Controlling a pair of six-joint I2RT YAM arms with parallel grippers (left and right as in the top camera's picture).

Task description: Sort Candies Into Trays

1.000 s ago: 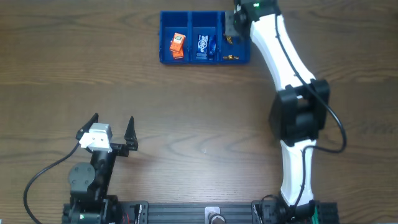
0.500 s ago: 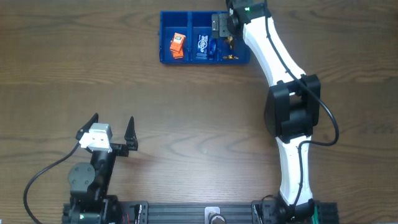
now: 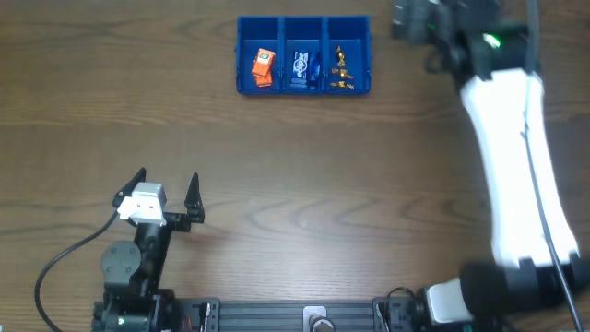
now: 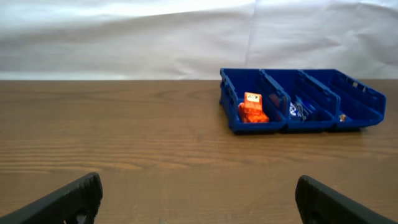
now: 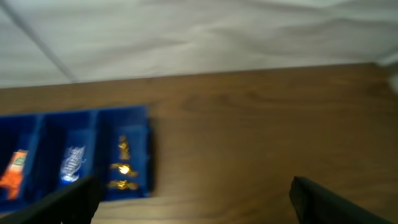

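Right gripper (image 3: 408, 18): jaws spread wide, nothing between them; sits by the table's (image 3: 304, 157) 1 o'clock edge, at 3 o'clock from the blue tray (image 3: 304, 90), not touching it; left gripper (image 3: 168, 182): jaws equally wide, holding nothing, at 7 o'clock on the table; tray at 12 o'clock, three compartments; orange candies (image 3: 264, 66) in the 9 o'clock compartment; blue candy (image 3: 301, 66) in the centre one; gold candies (image 3: 341, 70) in the 3 o'clock one.

White right arm (image 3: 507, 157), black joints (image 3: 516, 284), green light (image 3: 492, 41).
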